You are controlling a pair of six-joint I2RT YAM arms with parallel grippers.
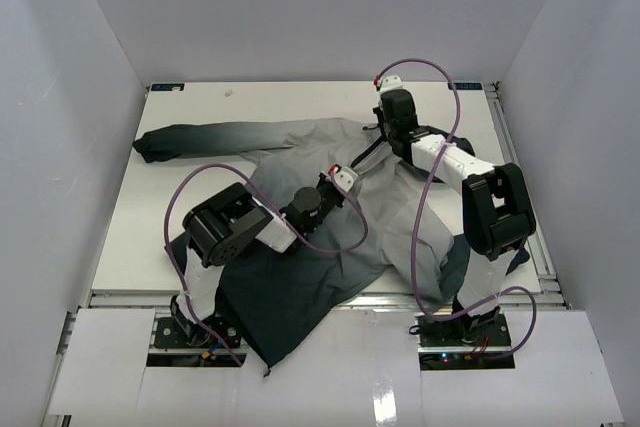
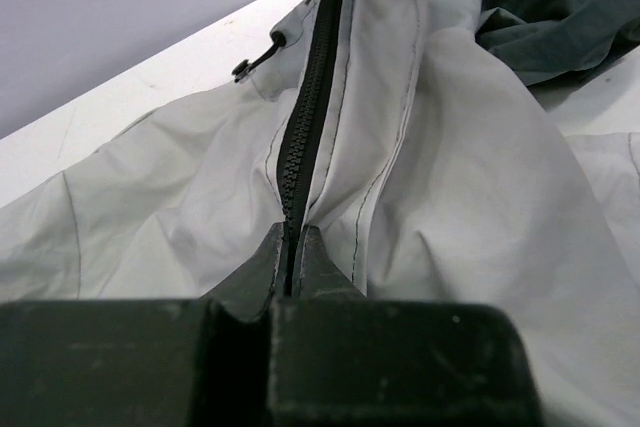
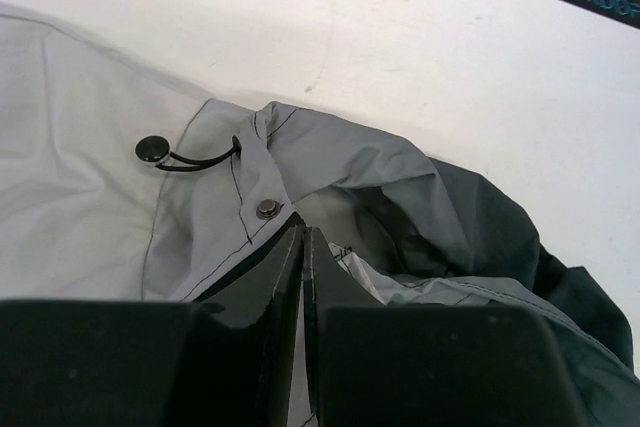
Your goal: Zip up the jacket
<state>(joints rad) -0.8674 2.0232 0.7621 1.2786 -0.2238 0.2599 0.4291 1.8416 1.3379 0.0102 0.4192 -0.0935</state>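
The jacket [image 1: 300,142] lies spread on the white table, light grey at the chest and dark charcoal at the hem, which hangs over the near edge. My left gripper [image 1: 347,179] is at mid-chest. In the left wrist view it [image 2: 294,239] is shut on the black zipper [image 2: 310,117], whose meshed teeth run straight up from the jaws. My right gripper [image 1: 384,129] is at the collar. In the right wrist view it [image 3: 303,239] is shut on the jacket's top edge beside a metal snap [image 3: 267,209]. The dark hood [image 3: 500,227] bunches to its right.
A cord toggle [image 3: 153,148] lies on the collar left of the snap. One sleeve [image 1: 170,142] stretches to the far left. White walls enclose the table [image 1: 200,97] on three sides. Purple cables loop off both arms.
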